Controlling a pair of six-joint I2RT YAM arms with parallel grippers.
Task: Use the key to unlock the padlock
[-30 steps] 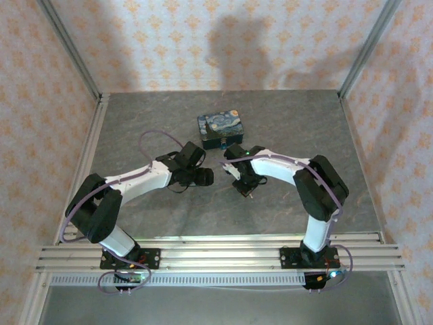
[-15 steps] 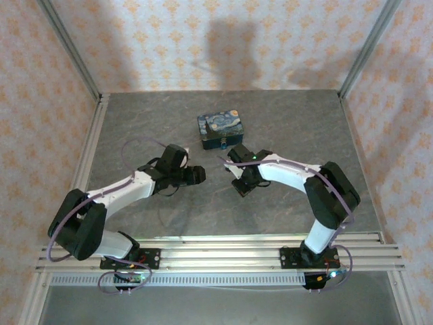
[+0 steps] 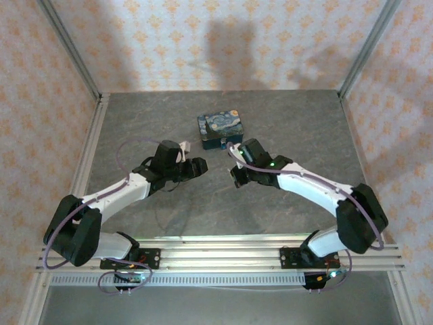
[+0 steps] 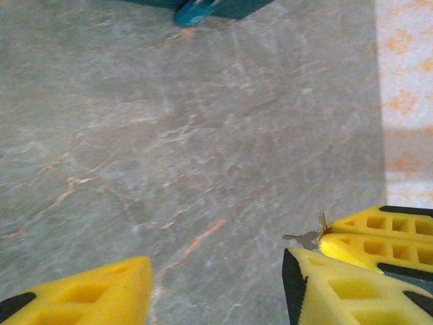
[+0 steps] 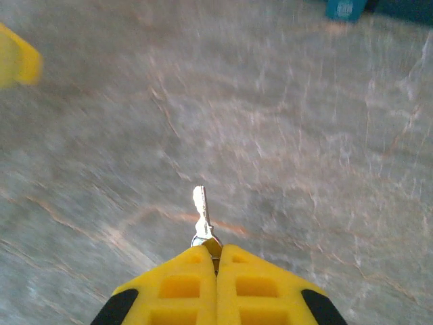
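Note:
My right gripper [image 5: 216, 249] is shut on the key [image 5: 201, 210], a small silvery key whose blade sticks out past the yellow fingertips above the table. From the left wrist the same key [image 4: 304, 237] shows at the tip of the right gripper's fingers [image 4: 379, 233]. The padlock [image 5: 345, 8] is a small bluish body at the front of the tin, seen again as the padlock [image 4: 196, 10] at the top edge. My left gripper [image 4: 216, 271] is open with only bare table between its fingers. Seen from above, the left gripper [image 3: 196, 166] and right gripper [image 3: 237, 176] face each other just in front of the tin.
A blue swirl-painted tin [image 3: 221, 128] stands behind both grippers at the table's middle. Metal rails [image 3: 88, 162] edge the grey stone-patterned table [image 3: 291, 122], and patterned walls close it in on three sides.
Both grippers have moved away from the near edge toward the tin. The right arm has stretched out higher, still holding the key. The left jaws have narrowed somewhat.

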